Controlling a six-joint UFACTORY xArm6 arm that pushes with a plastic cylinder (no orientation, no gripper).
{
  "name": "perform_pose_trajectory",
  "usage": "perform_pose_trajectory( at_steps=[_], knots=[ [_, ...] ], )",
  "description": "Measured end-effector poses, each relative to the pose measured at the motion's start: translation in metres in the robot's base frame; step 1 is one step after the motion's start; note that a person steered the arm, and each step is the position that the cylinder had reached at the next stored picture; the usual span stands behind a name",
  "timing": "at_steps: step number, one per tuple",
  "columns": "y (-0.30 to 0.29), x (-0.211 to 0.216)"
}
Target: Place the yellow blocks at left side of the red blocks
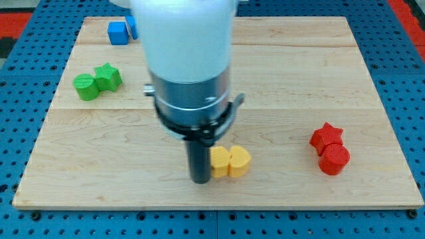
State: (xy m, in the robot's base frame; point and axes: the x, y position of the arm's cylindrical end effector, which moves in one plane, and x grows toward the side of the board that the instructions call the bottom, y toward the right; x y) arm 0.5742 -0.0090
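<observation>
Two yellow blocks lie side by side near the view's bottom centre: a left one [218, 160], partly hidden by the rod, and a rounded right one [240, 161]. My tip [200, 179] touches the left side of the left yellow block. A red star block [327, 137] and a red round block [333, 159] sit together at the view's right, well apart from the yellow ones.
A green round block [85, 87] and a green star block [108, 77] lie at the view's left. A blue block [118, 32] sits at the top left, with another blue one [132, 26] partly hidden behind the arm. The wooden board [299, 66] rests on a blue pegboard.
</observation>
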Motion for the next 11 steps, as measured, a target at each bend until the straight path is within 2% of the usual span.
perform_pose_trajectory(
  at_steps=[2,3,5,8,9,11],
  knots=[
    [0.047,-0.001],
    [0.045,0.004],
    [-0.038,0.01],
    [-0.036,-0.015],
    [-0.006,-0.032],
    [0.074,-0.032]
  ],
)
